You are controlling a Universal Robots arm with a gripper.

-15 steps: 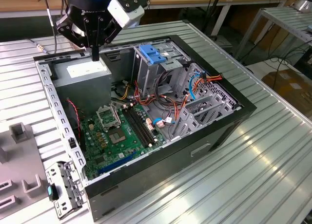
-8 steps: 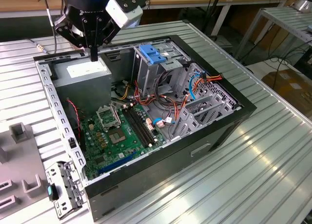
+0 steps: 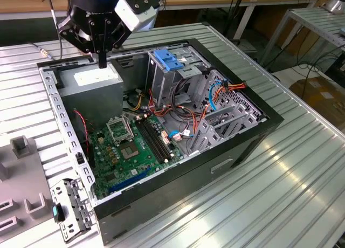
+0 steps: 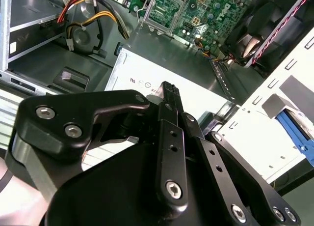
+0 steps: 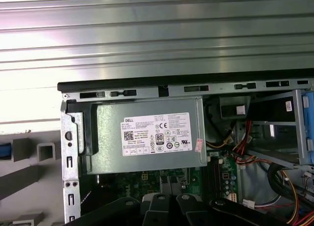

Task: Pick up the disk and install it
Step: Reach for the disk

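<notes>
Gripper hangs pressed together, empty, above the power supply. The disk, seemingly the blue-framed edge on the bench just outside the case wall, is judged rigid, weighty and shock-sensitive, best gripped across its bracketed sides.

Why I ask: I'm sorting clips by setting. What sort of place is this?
Probably a robotics lab or workshop: an open computer case lies on a ribbed metal table, a robot gripper hangs over it, with workbenches behind.

A grey metal box sits close under the black gripper. Beside it, the flat green circuit board lies open from above.
</notes>
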